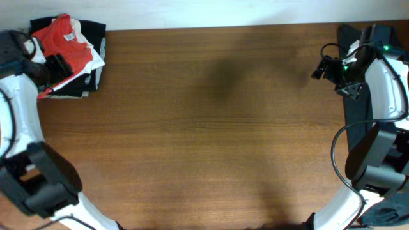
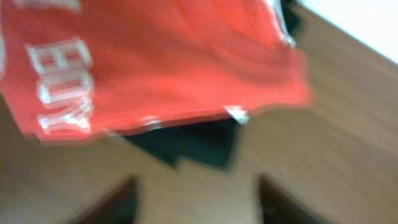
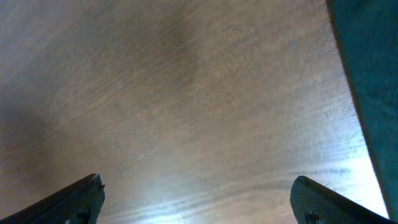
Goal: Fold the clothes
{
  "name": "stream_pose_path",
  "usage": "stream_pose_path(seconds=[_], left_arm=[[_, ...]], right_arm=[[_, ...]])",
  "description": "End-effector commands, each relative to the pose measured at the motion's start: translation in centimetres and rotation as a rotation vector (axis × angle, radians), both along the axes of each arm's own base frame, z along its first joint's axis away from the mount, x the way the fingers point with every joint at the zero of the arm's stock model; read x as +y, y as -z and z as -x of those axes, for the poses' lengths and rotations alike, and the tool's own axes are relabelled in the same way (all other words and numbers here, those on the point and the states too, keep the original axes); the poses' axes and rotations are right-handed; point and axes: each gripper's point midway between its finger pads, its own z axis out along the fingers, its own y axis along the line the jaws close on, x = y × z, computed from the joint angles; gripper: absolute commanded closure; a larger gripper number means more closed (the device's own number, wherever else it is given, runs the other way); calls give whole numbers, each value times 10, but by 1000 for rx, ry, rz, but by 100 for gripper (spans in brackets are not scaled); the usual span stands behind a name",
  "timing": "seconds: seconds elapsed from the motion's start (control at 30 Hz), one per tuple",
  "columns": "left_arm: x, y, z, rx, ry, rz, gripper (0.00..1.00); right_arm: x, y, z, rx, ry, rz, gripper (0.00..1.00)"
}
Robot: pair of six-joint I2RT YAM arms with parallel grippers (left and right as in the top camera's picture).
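One rumpled red-orange T-shirt [image 1: 64, 38] atop black garment [image 1: 93, 29]; smooth woodgrain table [image 1: 223, 128].

The table [image 1: 211, 128] under me is brown wood, its fine grain running left to right, and it fills nearly all I see. Beyond its far edge lies a pale strip [image 1: 223, 13] — white, featureless. A soft shadow [image 1: 223, 80] dims the far middle; on the right a glare [image 3: 205, 186] whitens the wood.
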Motion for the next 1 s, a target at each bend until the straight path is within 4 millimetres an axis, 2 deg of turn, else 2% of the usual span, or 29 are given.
stream_pose_path(seconds=[0.0,0.03,0.07,0.13,0.17,0.23,0.3,0.33,0.4,0.43,0.47,0.5,0.6,0.67,0.77,0.87,0.9,0.97], left_arm=[[-44,-105,41,-151,86,48,13],[-51,-126,56,-173,84,39,1],[-58,-146,72,-197,86,28,1],[-73,-173,105,-216,87,18,1],[-79,-182,120,-218,87,17,1],[-83,-188,130,-223,86,11,1],[-85,-183,133,-197,84,23,1],[-86,-180,136,-185,83,30,1],[-86,-180,136,-185,83,30,1],[-86,-180,136,-185,83,30,1],[-86,-180,136,-185,83,30,1],[-86,-180,136,-185,83,30,1],[-86,-180,136,-185,83,30,1],[-86,-180,136,-185,83,30,1],[-86,-180,136,-185,83,30,1],[-86,-180,136,-185,83,30,1],[-86,-180,136,-185,83,30,1],[-86,-181,136,-185,83,30,1]], right_arm=[[2,-15,-10,-59,-16,2,1],[15,-18,-12,-82,-40,-68,1],[30,-21,-8,-76,-63,-150,1],[61,-53,-11,-187,-173,-327,1],[64,-73,-5,-220,-192,-286,1],[63,-117,21,-254,-184,-115,1],[65,-167,72,-282,-184,77,1],[81,-193,123,-270,-207,149,1],[110,-204,176,-236,-285,130,1],[119,-208,196,-231,-315,132,1],[135,-219,230,-266,-378,129,1],[143,-227,252,-302,-412,126,1],[144,-247,291,-433,-420,140,1],[144,-252,300,-471,-417,146,1],[144,-248,304,-452,-419,143,1],[135,-242,295,-467,-390,194,1],[135,-232,288,-486,-394,200,2],[136,-192,270,-568,-386,212,1]])
